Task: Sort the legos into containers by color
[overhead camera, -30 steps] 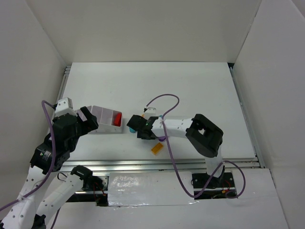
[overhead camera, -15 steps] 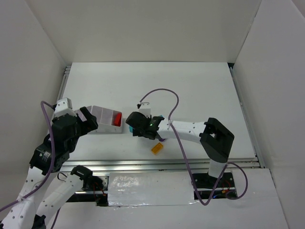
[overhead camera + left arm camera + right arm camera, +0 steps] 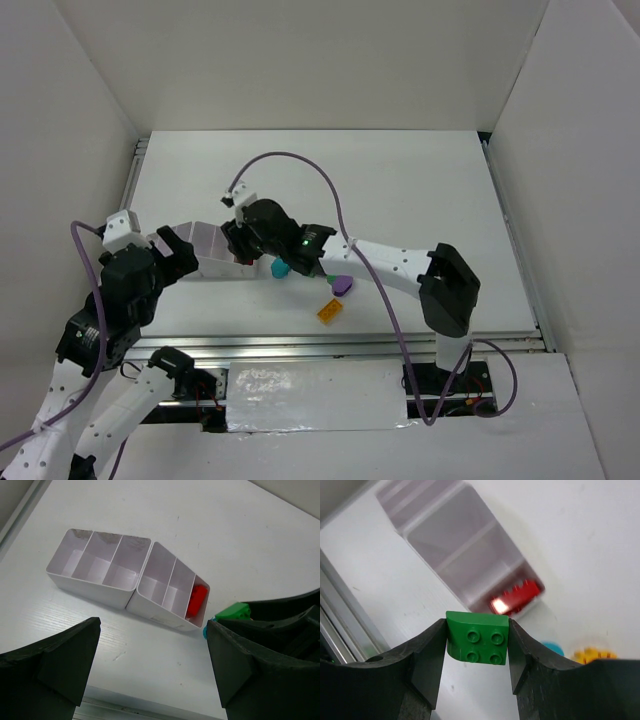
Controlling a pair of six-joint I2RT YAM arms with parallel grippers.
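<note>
R gripper (image 3: 477, 652): jaws clamped on the green plastic brick w/ 2x2 studs and one rounded side (image 3: 477, 637), held in the air near the red-filled end of the white plastic divided tray (image 3: 100, 586). The tray looks like two angled sections, three compartments each. Red studded bricks (image 3: 197, 600) fill the end compartment; the other compartments look empty. L gripper (image 3: 152, 630): jaws wide open, holding nothing, hovering on the near side of the tray.

Step in hand, as I read it, is dropping green into its own bin. To do it well:
- Go to an empty compartment, e.g. the one next to red, not the red one.
- Centre over it and come down low before letting go, so the brick can't bounce out.
- Keep off the dividers, since the tray prob. slides easily.

A teal rounded brick (image 3: 281, 267), a purple oval brick (image 3: 342, 284) and an orange-yellow studded brick (image 3: 330, 311) lie on the white table (image 3: 420, 190), unsorted.
</note>
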